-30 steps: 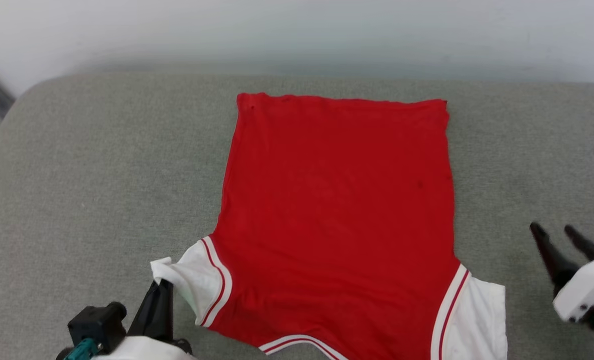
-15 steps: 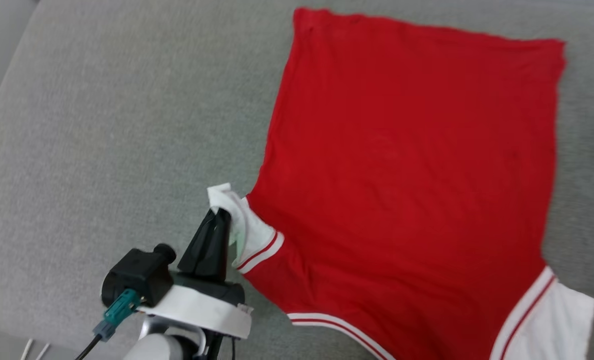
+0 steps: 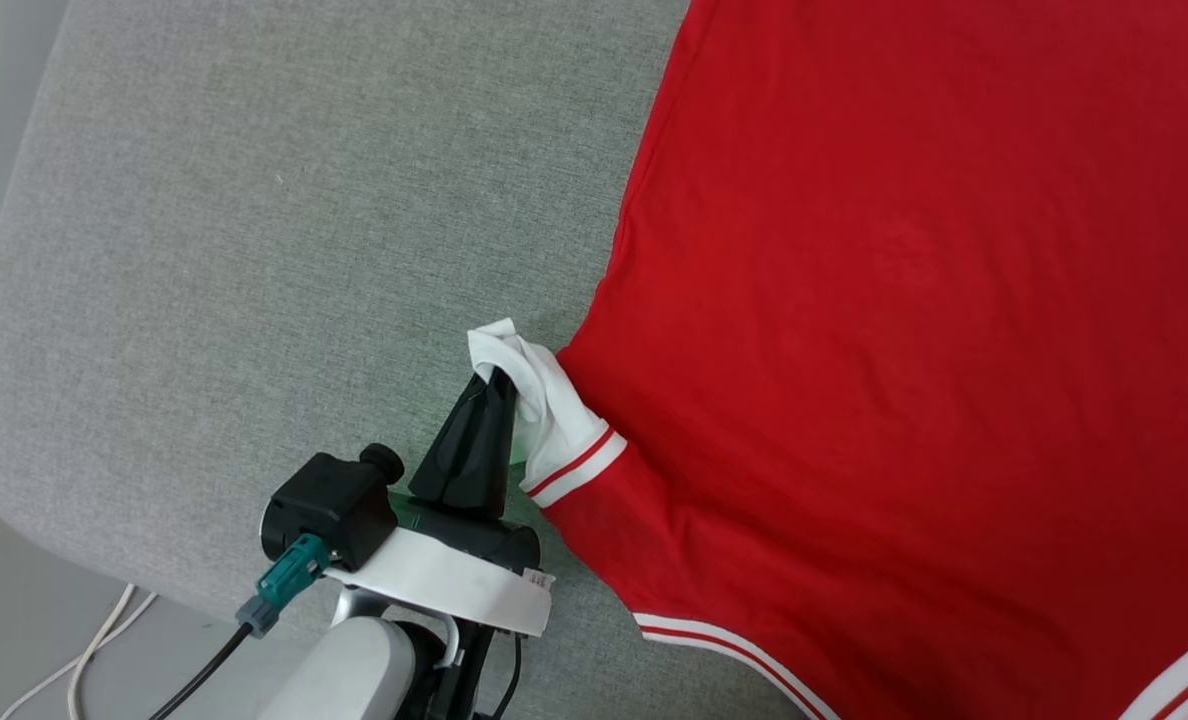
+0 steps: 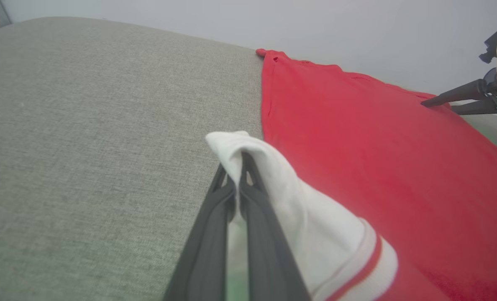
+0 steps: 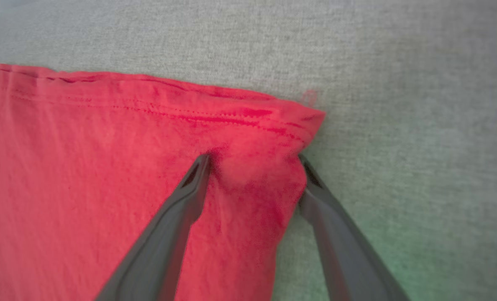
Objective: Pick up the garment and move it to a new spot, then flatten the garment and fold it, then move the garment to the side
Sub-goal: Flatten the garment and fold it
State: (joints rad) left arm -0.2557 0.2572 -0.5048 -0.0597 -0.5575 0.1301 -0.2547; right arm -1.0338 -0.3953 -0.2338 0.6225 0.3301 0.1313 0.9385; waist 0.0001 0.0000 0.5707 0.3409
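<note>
The garment lies spread red side up on a grey cushion, covering the right part of the head view and running off its top and right edges. No lettering shows on the exposed face. The left gripper has its jaws pressed together on the white sleeve, pinching a fold of cloth near the cuff. The sleeve is lifted and bunched over the fingertips, and its red-and-white striped trim sits just beside the fingers where the sleeve meets the red body. The left wrist view confirms both fingers are closed on white cloth, with nothing else between them. The right gripper stands with its jaws wide at the far hem corner. One fingertip rests on the red cloth just inside the stitched hem, the other at the side edge where cloth meets cushion. The fabric between them is slightly puckered but not clamped. Around the garment the cushion is bare grey weave. Beyond the cushion's near left edge, a white cable lies on the floor. A black cable runs from a teal plug on the left wrist. A pale wall stands behind the cushion.
</note>
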